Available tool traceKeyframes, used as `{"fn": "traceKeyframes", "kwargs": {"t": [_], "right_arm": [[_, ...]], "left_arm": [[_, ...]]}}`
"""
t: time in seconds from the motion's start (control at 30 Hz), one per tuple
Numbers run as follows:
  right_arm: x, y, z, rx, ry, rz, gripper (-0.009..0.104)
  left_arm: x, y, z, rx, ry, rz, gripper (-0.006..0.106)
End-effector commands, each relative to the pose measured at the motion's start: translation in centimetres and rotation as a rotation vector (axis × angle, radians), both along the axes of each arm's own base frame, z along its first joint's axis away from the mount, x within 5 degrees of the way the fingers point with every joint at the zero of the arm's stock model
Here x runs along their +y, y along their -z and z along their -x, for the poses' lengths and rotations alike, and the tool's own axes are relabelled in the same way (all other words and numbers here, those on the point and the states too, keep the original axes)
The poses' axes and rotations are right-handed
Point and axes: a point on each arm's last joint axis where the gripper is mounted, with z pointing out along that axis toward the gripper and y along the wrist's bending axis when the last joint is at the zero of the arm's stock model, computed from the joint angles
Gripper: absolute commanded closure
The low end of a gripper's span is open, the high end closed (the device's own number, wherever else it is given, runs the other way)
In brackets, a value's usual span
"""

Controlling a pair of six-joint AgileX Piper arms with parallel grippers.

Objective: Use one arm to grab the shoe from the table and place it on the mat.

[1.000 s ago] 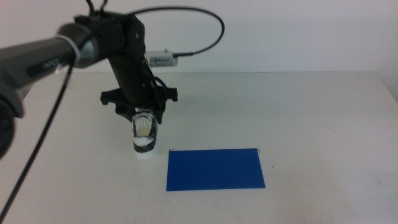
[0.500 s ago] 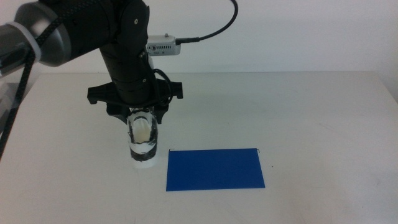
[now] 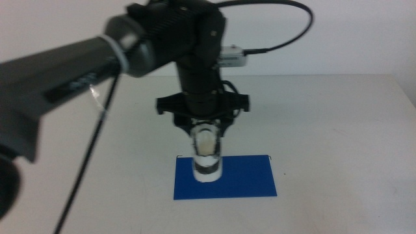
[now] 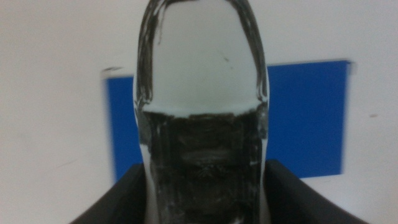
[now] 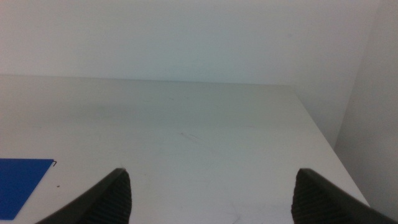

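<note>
Hidden: I cannot see the left tool's [image 3: 204, 133] fingertips in the middle view; the shoe [image 3: 207, 155] and the arm's [image 3: 195, 58] wrist cover them. In the left wrist view the shoe fills the centre and only two dark shoulders of the tool show at either side.
Left tool: clamped on the shoe from both sides, gripping its upper part.
Shoe: hanging toe-down from the tool, its white sole end low over the near-left part of the mat [image 3: 244, 177]. I cannot tell whether it touches the mat or hangs just above it.
Shoe detail: in the left wrist view I make out a white toe [image 4: 202, 62] with black trim and a dark blurred patch below it; the straps are too smeared to separate.
Mat: flat on the bench [image 3: 338, 130], its left part crossed by the shoe; in the left wrist view blue shows on both sides of the shoe, much more on one side.
Cut off: the arm's base runs out of the middle view at the left, large and out of focus.
Right tool: [image 5: 211, 193] waiting out of the middle view, fingers spread wide with nothing between them, over bare bench near its far right edge.
Open room: the right half of the mat is uncovered, and the bench right of the mat is bare up to its edge.
</note>
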Motion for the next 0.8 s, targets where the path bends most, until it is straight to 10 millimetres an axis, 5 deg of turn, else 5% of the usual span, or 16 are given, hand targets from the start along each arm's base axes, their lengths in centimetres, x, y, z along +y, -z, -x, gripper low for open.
{"fn": "traceKeyframes", "kwargs": {"t": [0.0,0.27,0.77], "right_arm": [[0.0,-1.2,0.2,-0.109,0.0,0.024,0.029],[0.0,-1.2,0.2,-0.109,0.0,0.024,0.029],[0.0,-1.2,0.2,-0.109,0.0,0.024,0.029]], "left_arm": [[-0.8,-2.8,1.0,-0.01,0.016,0.017,0.093],[-3.9,-1.3,0.7,0.037,0.064,0.076,0.093],[-3.8,-1.2,0.3,0.019,-0.011,0.072,0.093]]}}
